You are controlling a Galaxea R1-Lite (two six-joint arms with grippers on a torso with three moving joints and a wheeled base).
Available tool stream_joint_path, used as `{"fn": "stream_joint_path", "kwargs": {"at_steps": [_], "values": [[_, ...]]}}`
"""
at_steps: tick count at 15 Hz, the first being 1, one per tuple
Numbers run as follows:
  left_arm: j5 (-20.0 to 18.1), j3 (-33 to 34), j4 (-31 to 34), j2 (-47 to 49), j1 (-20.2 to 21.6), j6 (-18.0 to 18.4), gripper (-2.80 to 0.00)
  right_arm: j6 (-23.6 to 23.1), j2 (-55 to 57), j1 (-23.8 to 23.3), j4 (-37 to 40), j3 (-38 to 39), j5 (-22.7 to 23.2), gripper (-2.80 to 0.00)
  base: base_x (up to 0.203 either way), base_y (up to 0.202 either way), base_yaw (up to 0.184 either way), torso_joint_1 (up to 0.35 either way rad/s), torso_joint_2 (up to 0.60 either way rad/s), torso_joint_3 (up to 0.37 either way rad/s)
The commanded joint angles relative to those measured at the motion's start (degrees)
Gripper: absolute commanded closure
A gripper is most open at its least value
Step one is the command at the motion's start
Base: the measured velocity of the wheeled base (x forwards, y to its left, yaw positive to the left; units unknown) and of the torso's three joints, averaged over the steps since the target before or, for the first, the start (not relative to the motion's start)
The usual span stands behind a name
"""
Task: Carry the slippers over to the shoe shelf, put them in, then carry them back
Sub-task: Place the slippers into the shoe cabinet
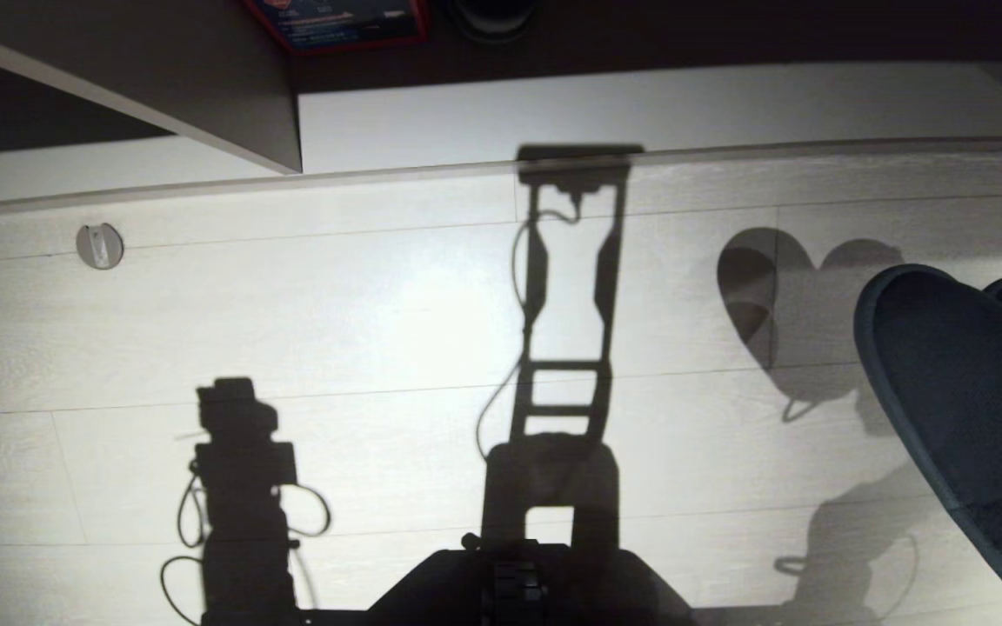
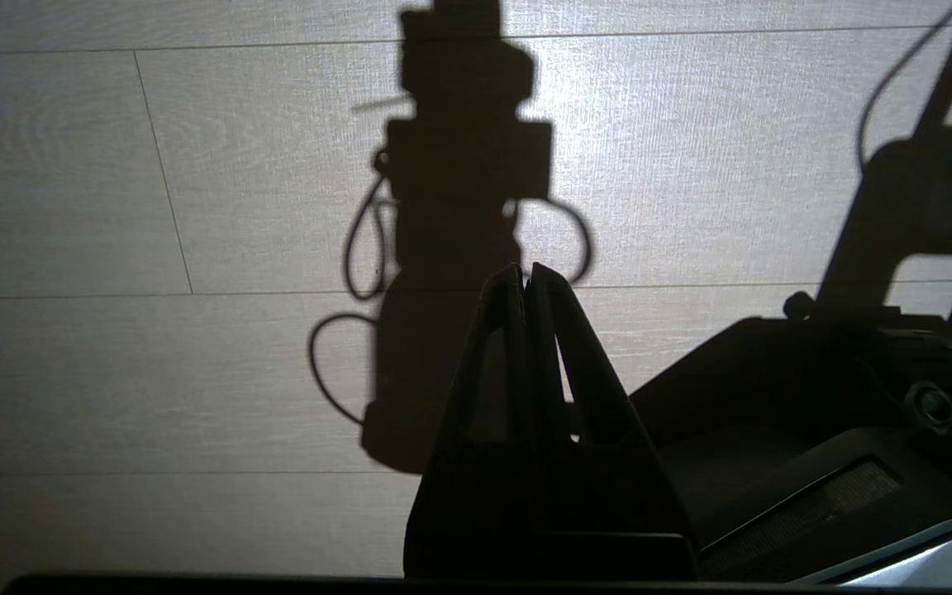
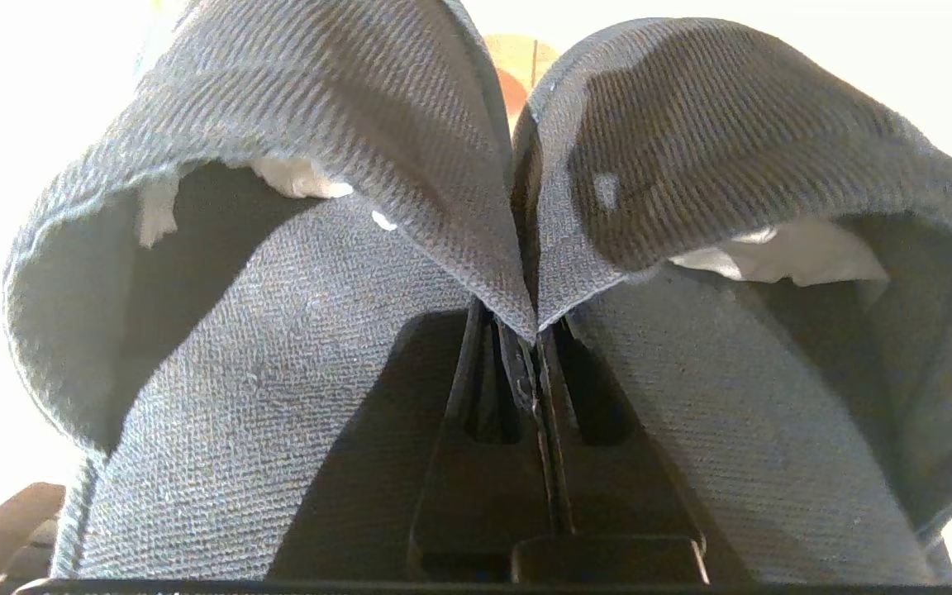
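Note:
The slippers hang above the pale floor at the right edge of the head view, looking near-black there. In the right wrist view they are grey-blue ribbed fabric, one on each side of my right gripper. That gripper is shut on their two inner rims, pinched together, with white stuffing showing inside both. The shoe shelf lies across the far side of the head view, with a pale base board, a dark back and an upright divider. My left gripper is shut on nothing, well above the floor.
A red and blue box and a dark round object sit at the back of the shelf. A small grey disc lies on the floor at the left. My dark base fills the near middle.

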Motion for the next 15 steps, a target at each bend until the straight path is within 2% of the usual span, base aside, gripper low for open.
{"fn": "stream_joint_path", "kwargs": {"at_steps": [1,3,8,12,15], "values": [[0.0,0.0,0.0,0.0,0.0,-0.1,0.0,-0.2,6.6,0.0,-9.4,3.1,0.1,0.0,0.0,0.0,0.0,0.0,0.0,0.0],[0.0,0.0,0.0,0.0,0.0,0.0,0.0,-0.3,12.2,0.0,-19.1,6.3,0.3,0.0,0.0,0.0,0.0,0.0,0.0,0.0],[0.0,0.0,0.0,0.0,0.0,-0.1,0.0,-0.5,24.7,-0.1,-34.5,8.5,0.3,0.0,0.0,0.0,0.0,0.0,0.0,0.0],[0.0,0.0,0.0,0.0,0.0,0.0,0.0,-0.8,34.7,-0.2,-43.6,7.3,0.4,0.0,0.0,0.0,0.0,0.0,0.0,0.0],[0.0,0.0,0.0,0.0,0.0,0.0,0.0,-0.9,39.3,-0.6,-46.2,2.5,0.4,0.0,0.0,0.0,0.0,0.0,0.0,0.0]]}}
